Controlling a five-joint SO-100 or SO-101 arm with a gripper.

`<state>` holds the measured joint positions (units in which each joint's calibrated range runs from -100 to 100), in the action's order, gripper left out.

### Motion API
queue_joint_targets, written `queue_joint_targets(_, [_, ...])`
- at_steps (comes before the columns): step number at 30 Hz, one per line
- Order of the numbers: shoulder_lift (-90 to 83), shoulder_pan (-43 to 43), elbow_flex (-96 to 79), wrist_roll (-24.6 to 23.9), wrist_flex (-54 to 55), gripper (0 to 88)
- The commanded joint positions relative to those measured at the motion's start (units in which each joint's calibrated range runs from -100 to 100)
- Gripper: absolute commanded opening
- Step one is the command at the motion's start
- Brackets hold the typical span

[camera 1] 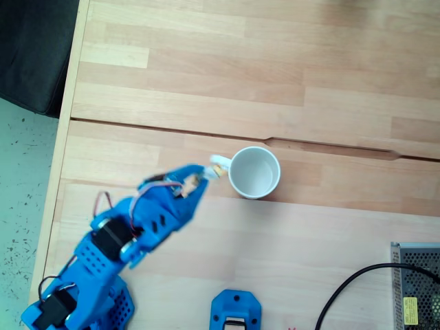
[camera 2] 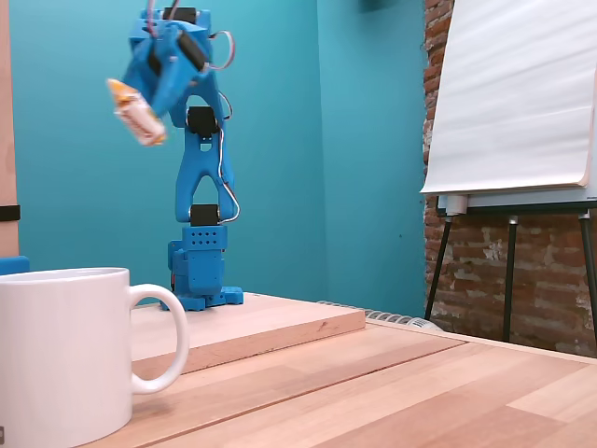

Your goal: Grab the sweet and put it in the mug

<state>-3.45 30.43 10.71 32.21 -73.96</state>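
The white mug point(camera 1: 254, 172) stands upright on the wooden table, its loop handle pointing left in a fixed view from above. Seen from table height in a fixed view, the mug point(camera 2: 61, 355) fills the near left corner. My blue gripper point(camera 1: 201, 179) hangs just left of the handle, shut on the sweet point(camera 1: 212, 172). From the side, the gripper point(camera 2: 149, 101) is raised high above the table, and the sweet point(camera 2: 137, 116) shows as white with yellow-orange ends between its fingers. The mug's inside looks bare white.
A metal mesh box point(camera 1: 416, 289) with a black cable point(camera 1: 344, 292) sits at the lower right. A blue part point(camera 1: 236, 311) lies at the front edge. A gap point(camera 1: 330, 148) runs across the table. A flipchart on an easel point(camera 2: 513, 103) stands to the right.
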Motion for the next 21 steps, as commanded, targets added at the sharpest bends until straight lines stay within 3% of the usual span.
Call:
queue_joint_targets(1, [-2.66,5.01,-0.63,0.2,1.14,0.0])
queue_joint_targets(7, [0.87,8.06,-9.29,0.24,2.19,0.0])
queue_joint_targets(21, [11.97,6.32,-9.64,-0.39,19.29,0.0])
